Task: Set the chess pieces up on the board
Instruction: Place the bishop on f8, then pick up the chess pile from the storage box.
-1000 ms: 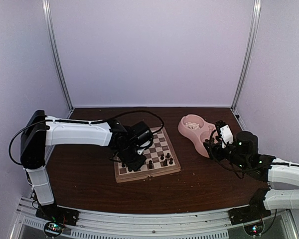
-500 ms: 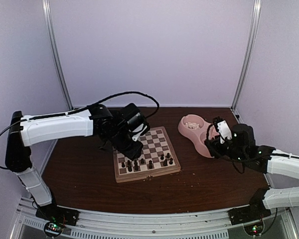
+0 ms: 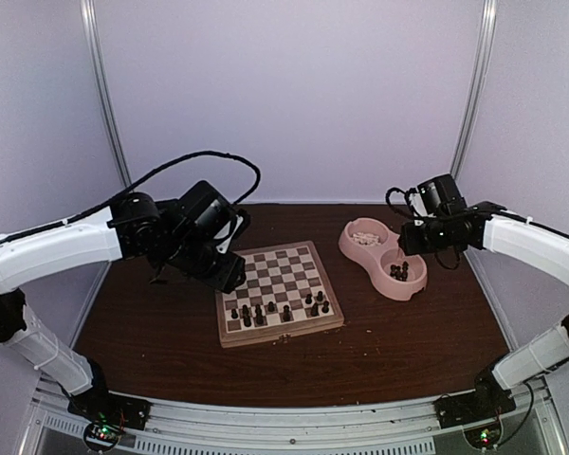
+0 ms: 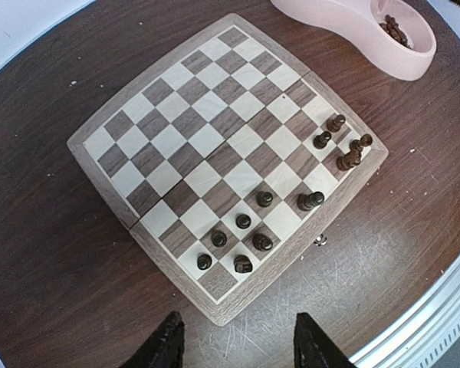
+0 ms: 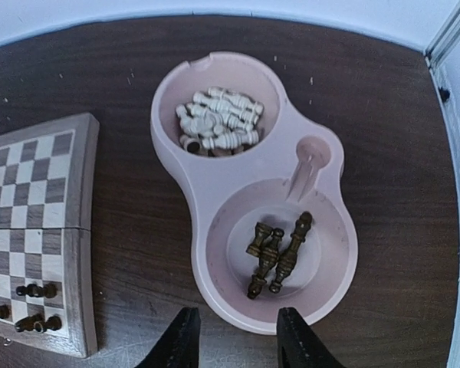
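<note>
Both arms have moved up and away: the left one has pulled back off the board, and the right one has swung high over the pink bowl.

The left gripper [image 4: 238,328] has its two fingers apart, with nothing between them. It hangs in the air, above the table [image 4: 46,268]. The board [image 4: 207,146] lies flat just ahead of the fingers, with one corner pointing at them. Some dark chess pieces [image 4: 244,222] stand on the squares closest to that corner. A few more stand by the next corner, toward the bowl, and one between the two groups stands upright. The rest of the board is bare. Seen from the top, the left arm [image 3: 66,248] comes in from the left side, held up high. Its wrist bends down beside the left edge of the board.

The right gripper [image 5: 238,314] also has its fingers apart and holds nothing. It points down over the near cup of the pink bowl [image 5: 322,192]. More dark pieces [image 5: 276,249] lie on their sides in that cup, just ahead of the fingers. The cream pieces [image 5: 218,123] lie piled in the far cup. The right arm [image 3: 531,242] reaches up from the right side and bends left to the bowl.
</note>
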Controlling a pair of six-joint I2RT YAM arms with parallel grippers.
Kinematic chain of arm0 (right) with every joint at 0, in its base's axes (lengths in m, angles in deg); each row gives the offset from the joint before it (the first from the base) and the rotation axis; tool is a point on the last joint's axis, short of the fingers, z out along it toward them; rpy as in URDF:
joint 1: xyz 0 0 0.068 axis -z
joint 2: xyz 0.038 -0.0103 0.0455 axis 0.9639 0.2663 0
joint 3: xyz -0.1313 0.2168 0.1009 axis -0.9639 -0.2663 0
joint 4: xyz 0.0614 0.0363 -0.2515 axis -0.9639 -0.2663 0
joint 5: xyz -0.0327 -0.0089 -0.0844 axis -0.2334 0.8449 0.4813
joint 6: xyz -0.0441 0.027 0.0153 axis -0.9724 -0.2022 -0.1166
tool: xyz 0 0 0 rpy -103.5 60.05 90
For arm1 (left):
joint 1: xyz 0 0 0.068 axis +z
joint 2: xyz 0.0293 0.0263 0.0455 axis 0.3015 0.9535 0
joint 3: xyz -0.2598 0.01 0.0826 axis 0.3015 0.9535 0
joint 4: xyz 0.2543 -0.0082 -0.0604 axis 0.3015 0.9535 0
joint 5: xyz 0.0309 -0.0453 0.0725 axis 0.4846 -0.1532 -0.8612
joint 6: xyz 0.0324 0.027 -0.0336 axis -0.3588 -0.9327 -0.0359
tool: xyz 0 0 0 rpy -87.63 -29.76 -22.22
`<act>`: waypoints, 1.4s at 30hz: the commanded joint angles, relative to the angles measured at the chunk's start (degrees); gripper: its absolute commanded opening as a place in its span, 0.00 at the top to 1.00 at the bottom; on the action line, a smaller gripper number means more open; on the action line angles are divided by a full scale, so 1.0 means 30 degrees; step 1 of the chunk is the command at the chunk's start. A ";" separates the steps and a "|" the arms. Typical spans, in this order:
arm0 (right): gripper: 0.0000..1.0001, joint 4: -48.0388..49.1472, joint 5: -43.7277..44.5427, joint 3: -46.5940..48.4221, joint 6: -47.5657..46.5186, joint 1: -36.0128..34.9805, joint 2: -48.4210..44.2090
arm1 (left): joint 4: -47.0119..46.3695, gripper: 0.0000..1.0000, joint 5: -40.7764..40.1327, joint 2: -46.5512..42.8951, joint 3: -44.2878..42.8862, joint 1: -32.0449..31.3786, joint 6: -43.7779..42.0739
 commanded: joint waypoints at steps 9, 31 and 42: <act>0.72 -0.0976 -0.1593 0.2222 0.2116 0.1123 0.5553 | -0.2055 0.50 -0.1644 -0.4554 0.3093 0.0166 0.0406; 0.78 -0.0637 0.0910 0.3031 0.1900 0.1695 0.9693 | -0.1999 0.50 -0.1536 -0.5275 0.3836 0.0166 0.0663; 0.82 -0.0153 0.0398 0.3771 0.1658 0.2149 1.1505 | -0.2139 0.50 -0.1422 -0.4945 0.3733 0.0170 0.0851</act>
